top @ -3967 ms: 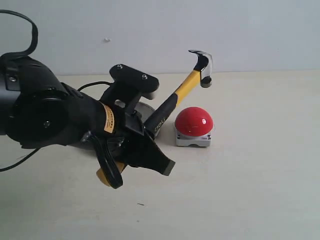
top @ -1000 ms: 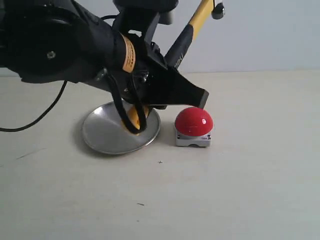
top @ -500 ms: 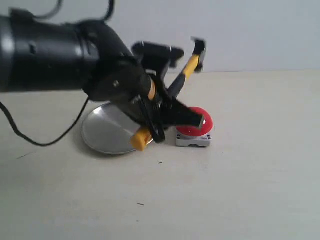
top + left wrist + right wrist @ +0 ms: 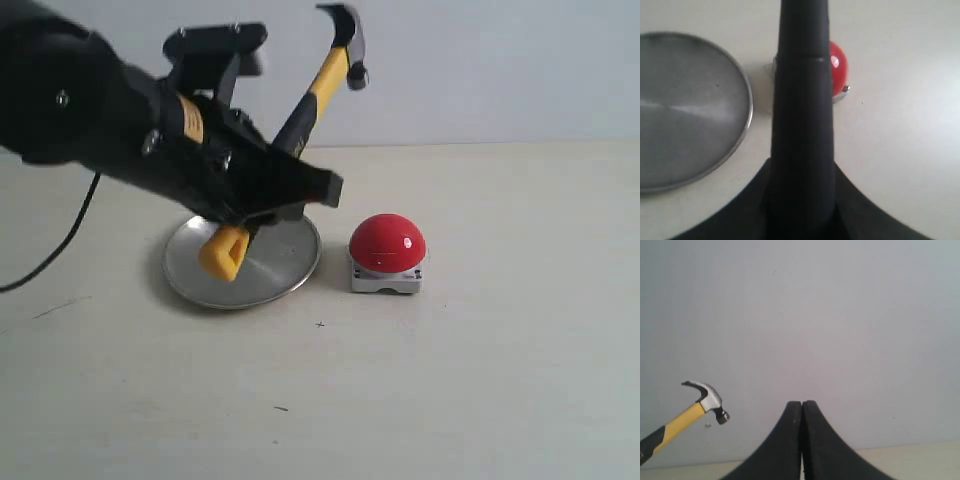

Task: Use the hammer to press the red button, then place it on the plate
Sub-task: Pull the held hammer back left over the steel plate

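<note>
Hammer (image 4: 316, 90) pinched by its handle in left jaws, head tilted up; right jaws pressed together.

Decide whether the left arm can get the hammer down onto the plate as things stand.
Probably yes. The left gripper holds the hammer with its yellow end near the plate. Nothing lies in the plate, and the button stands beside it, apart.

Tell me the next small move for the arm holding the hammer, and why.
Probably lower the left gripper and tip the hammer flatter toward the plate. Its yellow end hangs over the plate, while the head points up, away from the red button. Whether the button was pressed cannot be told here.
</note>
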Action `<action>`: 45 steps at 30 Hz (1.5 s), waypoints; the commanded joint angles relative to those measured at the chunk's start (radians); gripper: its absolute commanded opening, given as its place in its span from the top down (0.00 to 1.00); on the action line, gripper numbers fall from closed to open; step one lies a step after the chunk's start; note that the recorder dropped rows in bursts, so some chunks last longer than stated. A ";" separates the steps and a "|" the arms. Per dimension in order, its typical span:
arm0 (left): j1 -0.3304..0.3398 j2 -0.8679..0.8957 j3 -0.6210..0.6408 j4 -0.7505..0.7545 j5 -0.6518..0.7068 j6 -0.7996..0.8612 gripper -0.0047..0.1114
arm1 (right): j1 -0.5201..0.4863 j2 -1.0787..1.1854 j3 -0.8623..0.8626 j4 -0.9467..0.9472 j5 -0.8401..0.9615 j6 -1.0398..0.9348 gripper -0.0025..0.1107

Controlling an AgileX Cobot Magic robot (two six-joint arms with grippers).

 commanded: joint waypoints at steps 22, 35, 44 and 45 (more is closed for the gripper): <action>0.084 -0.090 0.383 -0.211 -0.593 0.063 0.96 | -0.006 -0.006 0.004 -0.008 0.001 0.000 0.98; 0.170 -0.068 0.528 0.503 -1.074 -0.652 0.96 | -0.006 -0.006 0.004 -0.008 0.001 0.000 0.98; 0.336 0.124 0.515 0.684 -1.426 -0.938 0.96 | -0.006 -0.006 0.004 -0.008 0.001 0.000 0.98; 0.336 0.132 0.513 0.695 -1.433 -0.946 0.96 | -0.006 -0.006 0.004 -0.008 0.001 0.000 0.98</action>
